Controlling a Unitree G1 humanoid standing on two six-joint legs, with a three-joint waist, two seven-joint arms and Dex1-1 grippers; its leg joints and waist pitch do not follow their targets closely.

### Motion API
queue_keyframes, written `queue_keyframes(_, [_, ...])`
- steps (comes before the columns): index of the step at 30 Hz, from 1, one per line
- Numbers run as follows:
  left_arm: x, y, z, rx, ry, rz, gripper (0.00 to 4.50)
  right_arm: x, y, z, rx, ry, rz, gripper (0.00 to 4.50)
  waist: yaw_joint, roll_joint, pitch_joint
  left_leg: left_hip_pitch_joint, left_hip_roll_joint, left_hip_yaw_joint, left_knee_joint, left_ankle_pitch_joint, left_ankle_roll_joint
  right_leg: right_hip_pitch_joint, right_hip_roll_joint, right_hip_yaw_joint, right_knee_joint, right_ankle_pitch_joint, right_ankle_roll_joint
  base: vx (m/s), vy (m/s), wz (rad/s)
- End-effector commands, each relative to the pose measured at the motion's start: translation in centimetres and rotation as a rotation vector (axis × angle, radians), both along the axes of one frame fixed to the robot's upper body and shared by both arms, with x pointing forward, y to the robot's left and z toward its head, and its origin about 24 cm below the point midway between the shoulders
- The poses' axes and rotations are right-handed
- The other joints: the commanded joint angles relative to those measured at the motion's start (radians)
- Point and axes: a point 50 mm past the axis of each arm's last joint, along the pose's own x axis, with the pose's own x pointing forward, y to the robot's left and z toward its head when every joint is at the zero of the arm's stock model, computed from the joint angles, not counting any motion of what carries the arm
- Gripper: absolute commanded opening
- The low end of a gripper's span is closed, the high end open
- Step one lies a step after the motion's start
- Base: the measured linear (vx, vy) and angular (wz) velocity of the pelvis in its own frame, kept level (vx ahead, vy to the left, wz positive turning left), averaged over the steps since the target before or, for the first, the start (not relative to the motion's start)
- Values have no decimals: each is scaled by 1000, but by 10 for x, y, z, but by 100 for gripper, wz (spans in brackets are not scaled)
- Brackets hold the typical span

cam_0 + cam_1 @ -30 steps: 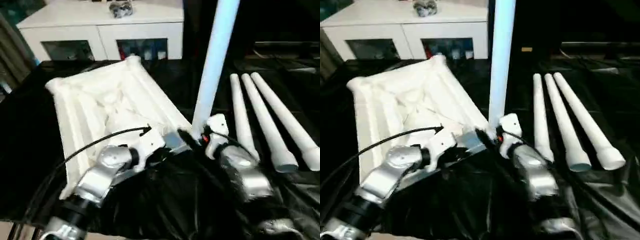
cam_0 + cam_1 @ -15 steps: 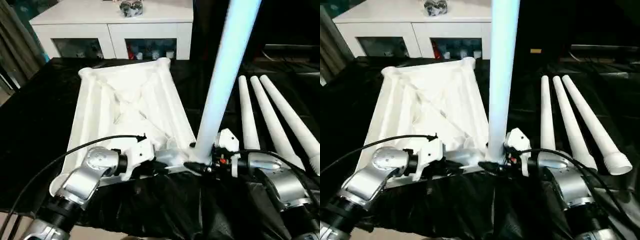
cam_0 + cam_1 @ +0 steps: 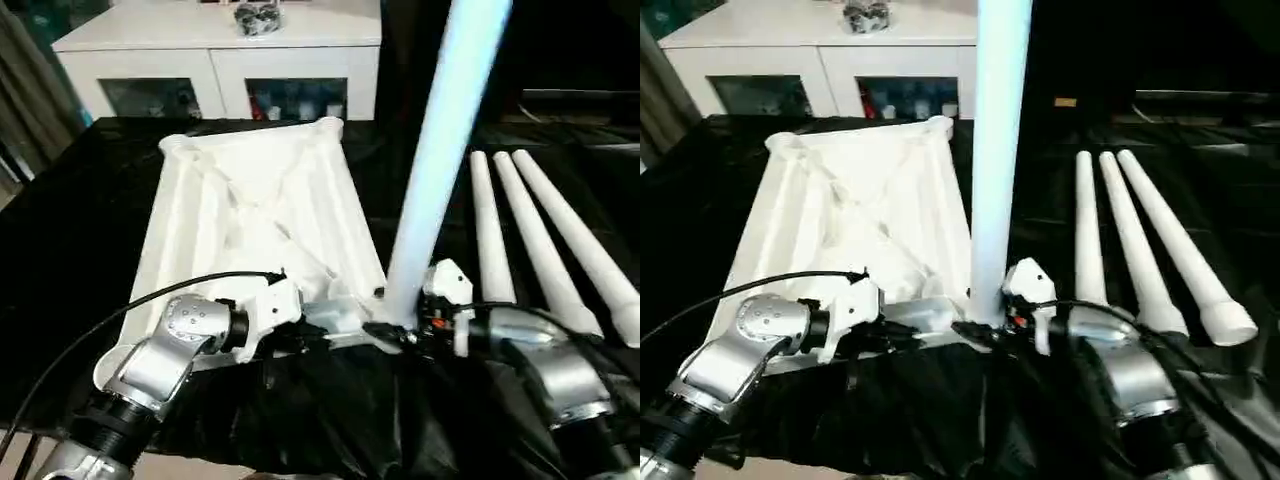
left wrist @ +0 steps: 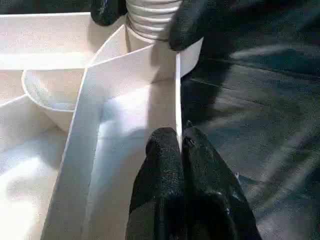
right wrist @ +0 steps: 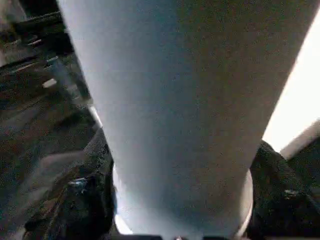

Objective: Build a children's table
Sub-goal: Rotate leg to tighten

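- The upturned white tabletop (image 3: pixel 255 215) lies ribbed side up on a surface draped in black cloth (image 3: pixel 60 250), in the centre-left of the head views.
- One white leg (image 3: pixel 995 150) stands upright at the tabletop's near right corner, just right of the frame's centre, its ridged end entering the round corner socket (image 4: pixel 150 25).
- The right gripper (image 3: pixel 985 325) holds this leg at its base, the black jaws closed around it on both sides, as its wrist view shows.
- The left gripper (image 4: pixel 181 145) pinches the thin rim of the tabletop beside that corner, jaws shut on the rim, steadying it.
- Three spare legs (image 3: pixel 540 240) lie side by side on the cloth at the right of the frame, apart from the tabletop.
- A white cabinet (image 3: pixel 215 60) stands along the top of the frame.
- The step in hand appears to be fixing the first leg into its socket.
- The next move likely calls for keeping the leg upright and pressing or turning it fully home while the left gripper holds the tabletop steady.
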Motion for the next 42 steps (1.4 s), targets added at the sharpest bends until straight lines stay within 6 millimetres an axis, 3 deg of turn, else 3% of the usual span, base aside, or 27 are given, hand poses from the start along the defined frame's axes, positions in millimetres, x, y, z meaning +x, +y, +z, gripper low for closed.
queue_keyframes(1, [9,-15,3,-3,-44,69,0,5,13,-15,-28,31,-106,275,-7,-12,-40,8,63,-25,-85,-209,32,35,-73,41,-83,-197,-248,0,0,0])
queue_keyframes(2, [12,-17,4,-10,-52,99,0,8,15,-16,-24,32,-154,275,-9,-11,-42,10,62,-28,-86,-227,18,36,-74,41,-87,-247,-231,0,0,0])
queue_keyframes(5, [23,-39,10,-55,-94,241,0,24,28,-26,35,84,-459,275,-19,-13,-42,6,61,-29,-89,-231,5,35,-73,42,-91,-270,-210,0,0,0])
queue_keyframes(8, [25,-50,13,-86,-102,298,0,30,37,-27,60,100,-562,275,-22,-12,-44,7,59,-27,-86,-214,7,31,-72,44,-91,-243,-210,0,0,0])
queue_keyframes(12, [22,-61,14,-109,-115,298,0,35,49,-22,81,72,-600,275,-20,-12,-48,-2,59,-26,-82,-160,36,36,-71,42,-83,-144,-222,0,0,0])
queue_keyframes(13, [21,-62,14,-110,-116,297,0,36,51,-22,84,66,-600,331,-20,-12,-50,-2,59,-26,-81,-153,40,36,-71,41,-81,-130,-224,0,0,0])
queue_keyframes(17, [18,-65,14,-108,-126,253,0,39,57,-18,103,43,-585,362,-20,-11,-50,-1,60,-26,-80,-138,64,37,-72,41,-78,-86,-238,0,0,0])
queue_keyframes(21, [16,-62,14,-102,-124,221,0,40,55,-15,78,7,-565,393,-21,-10,-48,-1,60,-25,-81,-152,65,37,-72,41,-79,-96,-240,0,0,0])
queue_keyframes(23, [14,-57,13,-97,-113,184,0,39,53,-10,78,-22,-500,405,-21,-4,-49,-1,60,-25,-80,-155,65,38,-73,41,-78,-96,-242,0,0,0])
queue_keyframes(25, [12,-51,12,-90,-105,151,0,37,50,-7,70,-41,-419,405,-19,-8,-50,-1,61,-26,-79,-146,71,39,-71,40,-77,-78,-243,0,0,0])
queue_keyframes(28, [10,-45,12,-89,-96,127,0,33,47,-6,58,-52,-336,405,-16,-5,-52,-1,62,-24,-75,-116,88,40,-71,40,-71,-23,-254,0,0,0])
queue_keyframes(29, [9,-37,11,-85,-79,94,0,21,43,-6,16,-64,-164,405,-11,-7,-54,-1,62,-24,-72,-101,96,42,-70,39,-68,2,-257,0,0,0])
queue_keyframes(30, [9,-37,11,-85,-79,94,0,21,43,-6,16,-64,-164,405,-9,-8,-54,-1,62,-24,-71,-91,103,44,-69,39,-67,21,-257,0,0,0])
queue_keyframes(31, [7,-30,11,-79,-66,68,0,11,39,-5,-5,-54,-29,405,-9,-8,-56,-2,63,-23,-69,-74,116,42,-70,40,-62,59,-264,0,0,0])
queue_keyframes(33, [6,-24,11,-73,-55,46,0,3,34,-4,-10,-38,66,405,-5,-10,-53,-2,63,-23,-68,-80,138,44,-69,38,-62,68,-269,0,0,0])
queue_keyframes(39, [3,-13,10,-53,-24,-10,0,-14,24,0,-24,10,269,405,1,-10,-47,4,68,-22,-76,-158,107,39,-70,39,-73,-69,-269,0,0,0])
queue_keyframes(40, [3,-10,10,-43,-18,-19,0,-17,22,1,-37,14,313,405,5,-2,-48,4,68,-24,-77,-164,102,39,-71,39,-72,-76,-267,0,0,0])
queue_keyframes(42, [2,-6,9,-35,-10,-33,0,-22,20,0,-54,42,373,372,6,-7,-47,3,68,-23,-77,-165,97,40,-71,40,-73,-68,-266,0,0,0])
